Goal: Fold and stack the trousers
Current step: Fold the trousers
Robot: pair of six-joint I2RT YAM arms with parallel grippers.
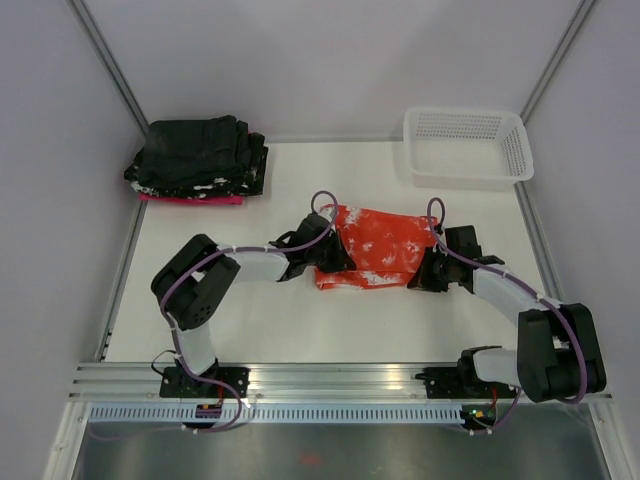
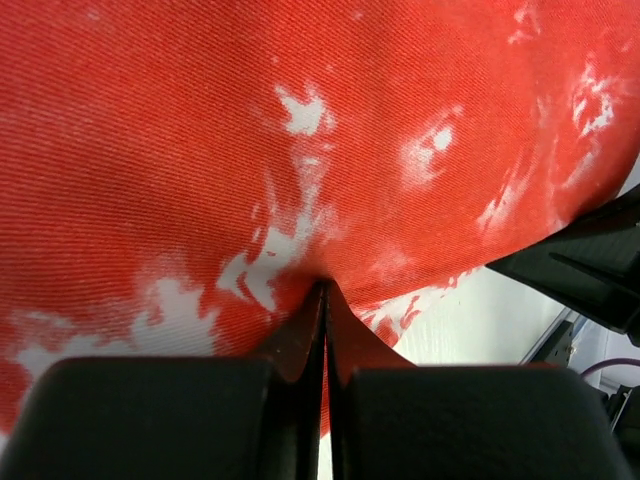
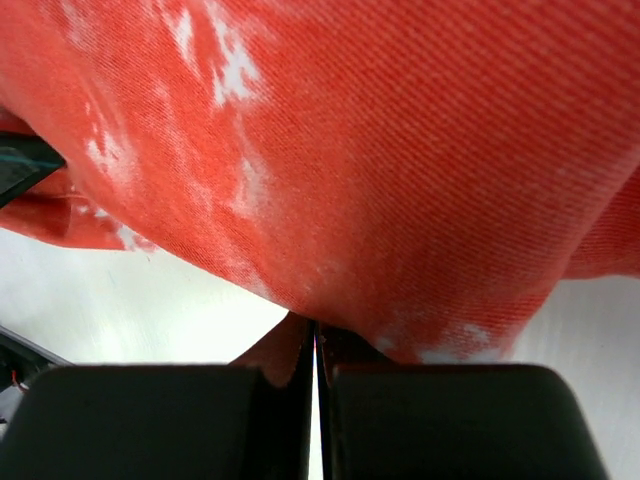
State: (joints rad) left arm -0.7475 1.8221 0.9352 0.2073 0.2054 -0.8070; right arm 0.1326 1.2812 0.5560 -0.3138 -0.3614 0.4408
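The white surface (image 1: pixel 300 330) carries the trousers (image 1: pixel 375 250) near its middle, folded into a compact orange-red bundle between the two arms. At the far left corner sits a stack of black garments (image 1: pixel 200 155) on a pink cloth (image 1: pixel 190 200), and at the far right a white basket (image 1: pixel 466 147). The left hand (image 1: pixel 325 255) is clamped on the bundle's left edge, and the right hand (image 1: pixel 425 268) is clamped on its right edge.
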